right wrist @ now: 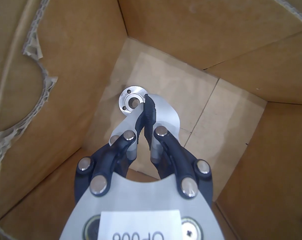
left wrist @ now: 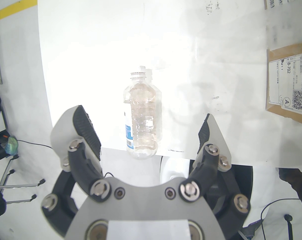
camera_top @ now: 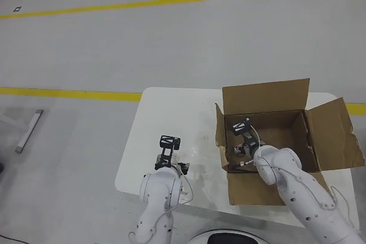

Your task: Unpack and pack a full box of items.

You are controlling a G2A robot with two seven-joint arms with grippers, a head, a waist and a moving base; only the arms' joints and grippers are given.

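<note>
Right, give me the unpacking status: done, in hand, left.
Done: a clear bottle sits out on the table, by the open left tool. In hand: the right tool is inside the box, shut on the rim of a metal flange. Left: lift the flange out, then repack both; nothing shows repacking begun.

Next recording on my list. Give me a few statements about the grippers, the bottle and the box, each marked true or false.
1. The left gripper is open. True.
2. The bottle lies inside the box. False: it is on the table, near the table's edge and outside the box.
3. The right gripper is down inside the box. True.
4. The right gripper holds the bottle. False: it is shut on the rim of a metal disc.
5. The box's flaps are folded shut. False: they stand open.
</note>
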